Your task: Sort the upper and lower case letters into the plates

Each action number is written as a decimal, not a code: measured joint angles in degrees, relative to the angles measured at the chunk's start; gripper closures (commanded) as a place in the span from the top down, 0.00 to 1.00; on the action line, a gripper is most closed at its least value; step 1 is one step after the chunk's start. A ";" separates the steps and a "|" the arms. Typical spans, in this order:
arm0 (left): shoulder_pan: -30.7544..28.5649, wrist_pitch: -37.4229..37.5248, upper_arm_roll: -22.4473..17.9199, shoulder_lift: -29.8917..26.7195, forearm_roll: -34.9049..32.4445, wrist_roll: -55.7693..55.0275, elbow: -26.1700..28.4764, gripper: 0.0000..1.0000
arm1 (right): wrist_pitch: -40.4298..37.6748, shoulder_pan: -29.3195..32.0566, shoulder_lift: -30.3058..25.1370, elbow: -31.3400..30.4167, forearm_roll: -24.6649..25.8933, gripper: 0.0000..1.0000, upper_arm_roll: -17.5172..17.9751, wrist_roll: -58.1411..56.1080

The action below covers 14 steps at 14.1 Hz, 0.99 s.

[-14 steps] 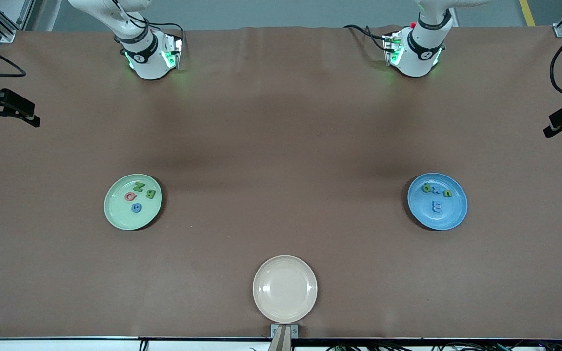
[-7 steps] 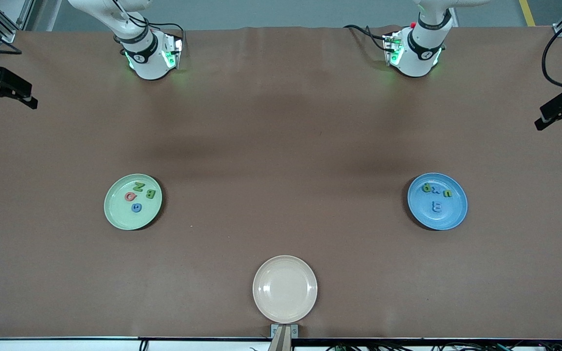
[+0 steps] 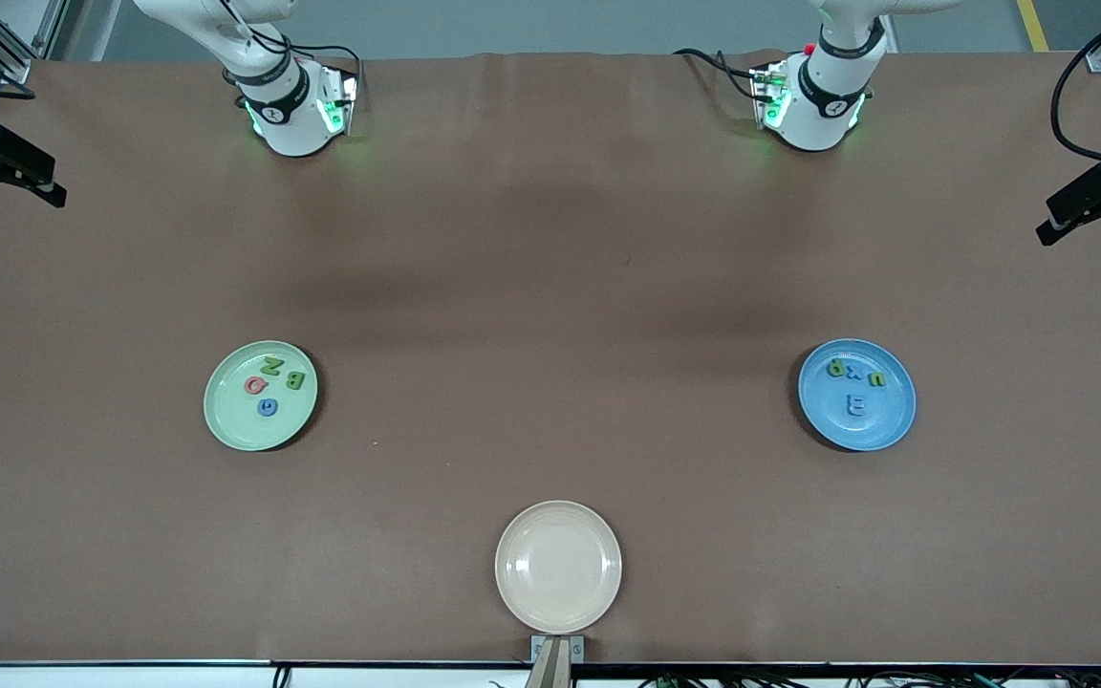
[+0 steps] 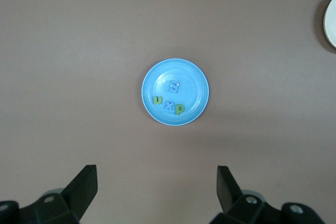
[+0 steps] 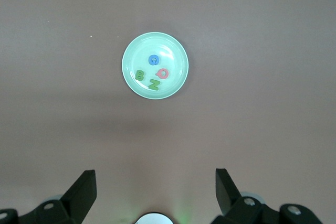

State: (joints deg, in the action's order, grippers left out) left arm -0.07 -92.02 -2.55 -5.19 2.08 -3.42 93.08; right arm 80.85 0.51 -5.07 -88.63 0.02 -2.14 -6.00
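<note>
A: Front view first. What has changed in the last second?

B: Only the tools. The right tool (image 3: pixel 1 167) at the right arm's edge of the desk (image 3: pixel 550 239) has crept up the picture, and the left tool (image 3: pixel 1095 201) at the left arm's edge has done the same. Nothing on the desk has shifted. I read that as both arms pulling back, so the sorting looks finished or nearly so.

A: And the letters?

B: The light green plate (image 3: pixel 226 420) lies well away from the right tool and holds four: a green N (image 3: pixel 272 366), a green B (image 3: pixel 295 379), a pink letter (image 3: pixel 256 386) and a blue one (image 3: pixel 268 407). The blue plate (image 3: pixel 880 425) lies well away from the left tool and holds a green p (image 3: pixel 836 367), a blue x (image 3: pixel 857 370), a green u (image 3: pixel 878 378) and a blue E (image 3: pixel 854 405). The cream plate (image 3: pixel 558 566) is bare.

A: So the E sits among the lower case?

B: It seems so; that one looks misplaced.

A: Left wrist view?

B: The left tool (image 4: pixel 157 195) hangs high over the desk with fingers spread wide, holding nothing. The blue plate (image 4: pixel 197 77) lies ahead of it, well apart, with its four letters.

A: Right wrist view?

B: Likewise: the right tool (image 5: pixel 156 195) is spread wide and empty, with the light green plate (image 5: pixel 134 51) ahead of it, well apart. The letters are small, chunky and lie flat.
</note>
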 measured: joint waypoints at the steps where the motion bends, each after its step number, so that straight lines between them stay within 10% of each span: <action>1: -0.02 0.00 -0.03 0.00 0.00 0.00 0.00 1.00 | -0.58 0.02 0.00 0.00 0.00 1.00 -0.01 0.16; 14: 0.00 0.00 -0.01 0.02 0.00 0.10 0.01 1.00 | -2.78 0.02 -0.02 1.92 -1.76 1.00 -0.01 1.89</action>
State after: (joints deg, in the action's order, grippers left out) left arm -0.07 -92.02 -2.56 -5.16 2.08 -3.32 93.09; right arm 78.07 0.53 -5.08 -86.71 -1.74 -2.15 -4.11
